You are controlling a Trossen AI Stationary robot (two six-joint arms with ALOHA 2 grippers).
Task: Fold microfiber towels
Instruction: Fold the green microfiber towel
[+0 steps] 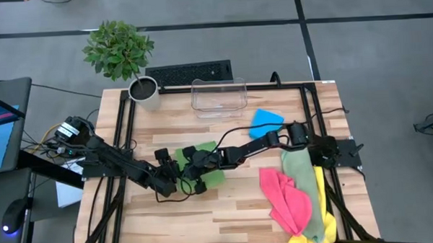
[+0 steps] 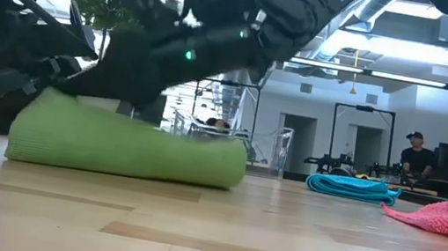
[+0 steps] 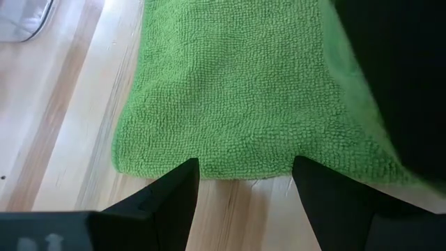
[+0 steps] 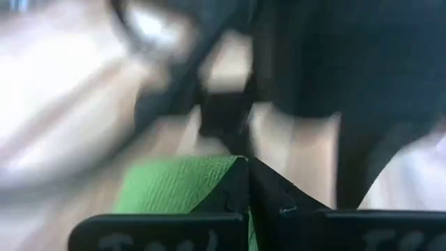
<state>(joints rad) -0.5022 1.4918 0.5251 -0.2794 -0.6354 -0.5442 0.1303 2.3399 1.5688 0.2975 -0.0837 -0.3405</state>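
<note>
**A:** Both arms are in over the bright green towel (image 1: pixel 203 165) now, left of centre on the desk (image 1: pixel 227 222). From table height it sits as a thick, rounded roll, already doubled over by the look of it.

**B:** What's the left gripper (image 3: pixel 244 183) doing?

**A:** Fingers spread wide, straddling the near hem of the green cloth, tips down by the wood. Nothing between them that I can see, so it's open and holding nothing.

**B:** And the right one?

**A:** The right gripper (image 4: pixel 247 171) is pinched shut, tips together right at the green fabric. Whether it actually has a fold of cloth nipped in there, I can't tell from here.

**B:** How's that cloth going to behave?

**A:** Soft, light, floppy, I'd say. The pile looks grippy rather than slick, so it should cling to itself and hold a crease loosely, but that puffed edge suggests it'll spring back if it isn't pressed flat. Nothing to break.

**B:** Best place to grab?

**A:** A corner or the free hem, pinching just one layer. Take it mid-panel and you'd likely bunch both layers.

**B:** The rest of the pile?

**A:** Waiting on the right side: blue towel (image 1: pixel 265 121) towards the back, the pale sage towel (image 1: pixel 299 169), pink towel (image 1: pixel 285 198) and yellow towel (image 1: pixel 322 204) heaped together, overlapping, near the front corner. The clear bin (image 1: pixel 218 97) stands at the back edge.
</note>
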